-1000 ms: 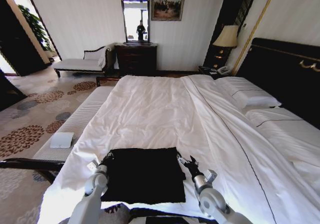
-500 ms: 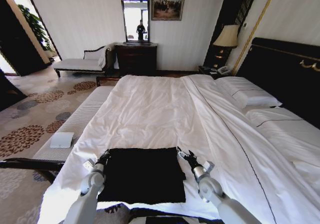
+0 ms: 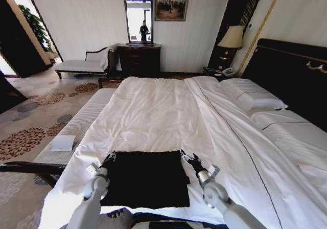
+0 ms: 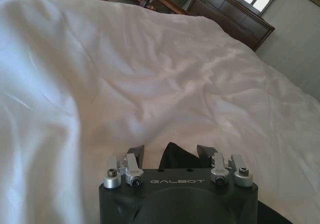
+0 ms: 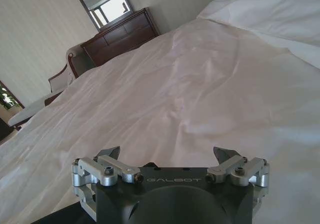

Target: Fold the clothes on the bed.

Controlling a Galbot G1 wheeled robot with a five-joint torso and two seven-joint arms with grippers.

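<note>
Since a second ago, little shifted; both arms edged slightly along the shirt's far corners. White bed (image 3: 168,111) spread wide beyond the jaws. Black T-shirt (image 3: 145,178) flat between them, half-folded. Left gripper (image 3: 108,159) and right gripper (image 3: 187,159) splayed open at far corners, apparently placed to pinch.

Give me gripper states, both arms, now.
Left gripper: open, fingers either side of the black T-shirt's far left corner.
Right gripper: open, at the shirt's far right corner, holding nothing.
</note>
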